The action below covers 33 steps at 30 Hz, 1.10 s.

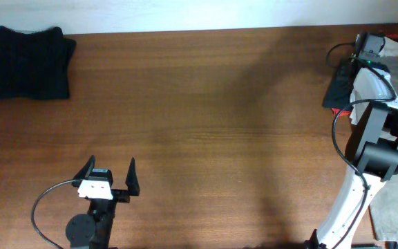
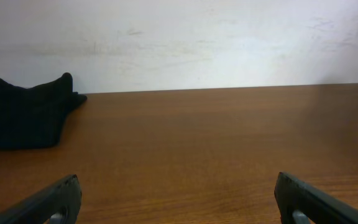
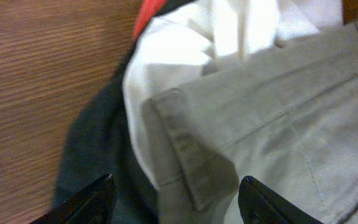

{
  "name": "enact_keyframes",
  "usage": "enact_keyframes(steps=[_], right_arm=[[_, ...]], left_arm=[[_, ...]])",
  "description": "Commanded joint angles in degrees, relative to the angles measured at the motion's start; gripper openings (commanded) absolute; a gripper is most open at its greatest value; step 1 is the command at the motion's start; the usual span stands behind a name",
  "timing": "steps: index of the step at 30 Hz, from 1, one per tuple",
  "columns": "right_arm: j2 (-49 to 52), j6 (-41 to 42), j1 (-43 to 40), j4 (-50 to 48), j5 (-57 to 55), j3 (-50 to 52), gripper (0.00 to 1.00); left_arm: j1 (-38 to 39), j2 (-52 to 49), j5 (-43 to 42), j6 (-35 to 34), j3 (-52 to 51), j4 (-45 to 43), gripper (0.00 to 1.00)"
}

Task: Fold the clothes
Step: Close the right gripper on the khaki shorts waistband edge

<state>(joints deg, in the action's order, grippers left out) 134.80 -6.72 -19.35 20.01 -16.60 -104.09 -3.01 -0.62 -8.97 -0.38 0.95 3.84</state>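
Note:
The khaki-olive shorts (image 3: 291,112) lie on a pile at the table's far right, a stitched waistband corner (image 3: 191,155) between my right fingers. Under them show a white garment (image 3: 185,56), a red one (image 3: 146,15) and a dark one (image 3: 92,149). My right gripper (image 3: 176,199) is open, just above the waistband corner, holding nothing. In the overhead view the right arm (image 1: 372,138) covers most of the pile (image 1: 338,90). My left gripper (image 1: 109,176) is open and empty over bare wood at front left; it also shows in the left wrist view (image 2: 178,199).
A folded black garment (image 1: 25,63) lies at the far left back corner, also in the left wrist view (image 2: 23,115). A pale wall (image 2: 179,37) runs behind the table's far edge. Khaki cloth (image 1: 396,207) hangs at the right edge.

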Motion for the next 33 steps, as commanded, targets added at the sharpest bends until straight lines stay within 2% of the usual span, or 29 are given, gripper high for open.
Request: enact_keyframes(steps=[1, 10, 12, 16, 18, 25, 33], right_arm=[[0.6, -0.3, -0.9, -0.8, -1.9, -1.2, 0.67], [3.2, -0.1, -2.7, -1.6, -2.6, -1.2, 0.62], [3.2, -0.1, -3.8, -1.4, -2.8, -1.2, 0.57], [2.6, 0.4, -3.9, -0.5, 1.3, -1.5, 0.57], [1.1, 4.2, -3.9, -0.3, 3.4, -2.3, 0.58], [0.8, 4.3, -3.9, 2.4, 8.1, -5.5, 0.58], [0.9, 4.4, -5.0, 3.4, 7.8, -6.0, 0.57]], left_arm=[[0.2, 0.2, 0.0, 0.7, -0.4, 0.0, 0.99], [0.2, 0.2, 0.0, 0.7, -0.4, 0.0, 0.99], [0.2, 0.2, 0.0, 0.7, -0.4, 0.0, 0.99], [0.2, 0.2, 0.0, 0.7, -0.4, 0.0, 0.99], [0.2, 0.2, 0.0, 0.7, -0.4, 0.0, 0.99], [0.2, 0.2, 0.0, 0.7, -0.4, 0.0, 0.99], [0.2, 0.2, 0.0, 0.7, -0.4, 0.0, 0.99]])
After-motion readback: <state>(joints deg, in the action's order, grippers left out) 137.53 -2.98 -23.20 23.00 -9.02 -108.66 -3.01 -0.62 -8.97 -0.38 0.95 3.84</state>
